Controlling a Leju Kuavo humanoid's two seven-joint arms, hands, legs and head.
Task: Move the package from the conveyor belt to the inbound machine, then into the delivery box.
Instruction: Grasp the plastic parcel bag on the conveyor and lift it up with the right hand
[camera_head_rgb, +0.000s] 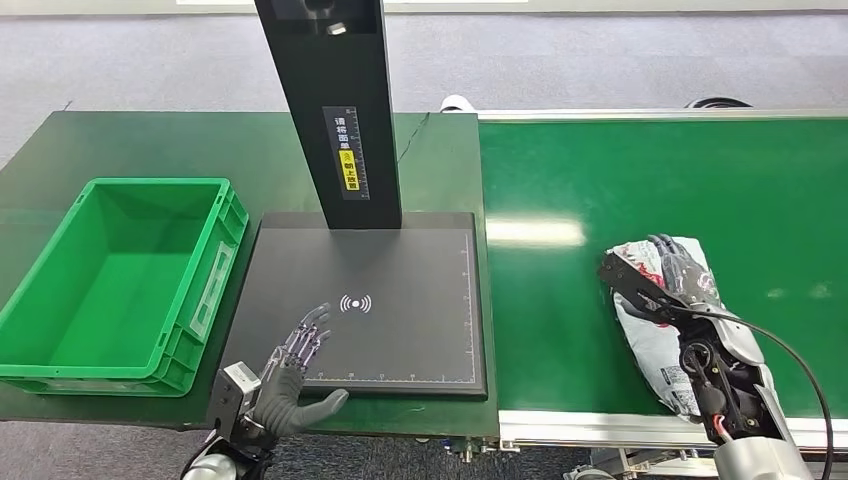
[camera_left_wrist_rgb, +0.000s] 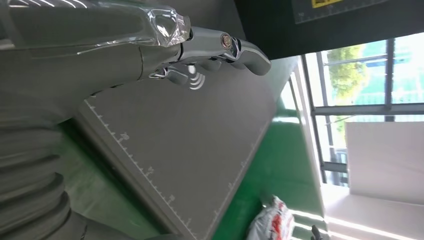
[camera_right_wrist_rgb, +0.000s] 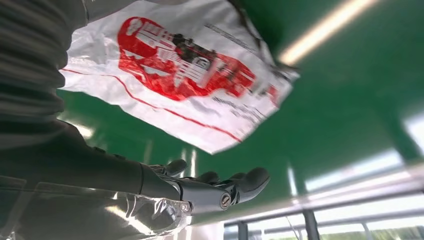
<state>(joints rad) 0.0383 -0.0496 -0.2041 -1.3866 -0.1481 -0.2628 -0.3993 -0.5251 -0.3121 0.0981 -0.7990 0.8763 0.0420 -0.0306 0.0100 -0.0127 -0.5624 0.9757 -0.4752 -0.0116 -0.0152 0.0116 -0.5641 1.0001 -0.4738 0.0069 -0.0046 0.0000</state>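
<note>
The package (camera_head_rgb: 645, 345), a white plastic bag with red print, lies on the green conveyor belt (camera_head_rgb: 650, 170) at the right. My right hand (camera_head_rgb: 668, 285) hovers over the bag, fingers reaching to its far end. In the right wrist view the fingers (camera_right_wrist_rgb: 225, 187) are stretched out straight beside the bag (camera_right_wrist_rgb: 190, 70) and are not closed on it. The inbound machine's black plate (camera_head_rgb: 400, 330) lies in the middle. My left hand (camera_head_rgb: 295, 370) is open over its near left corner, fingers (camera_left_wrist_rgb: 225, 47) spread above the plate (camera_left_wrist_rgb: 190, 135). The green delivery box (camera_head_rgb: 215, 255) stands empty at the left.
A black column (camera_head_rgb: 340, 110) with a scale label rises from the plate's far edge. The belt's metal rail (camera_head_rgb: 600, 428) runs along the near side. Plate and box rest on a green table (camera_head_rgb: 150, 140), with grey carpet beyond.
</note>
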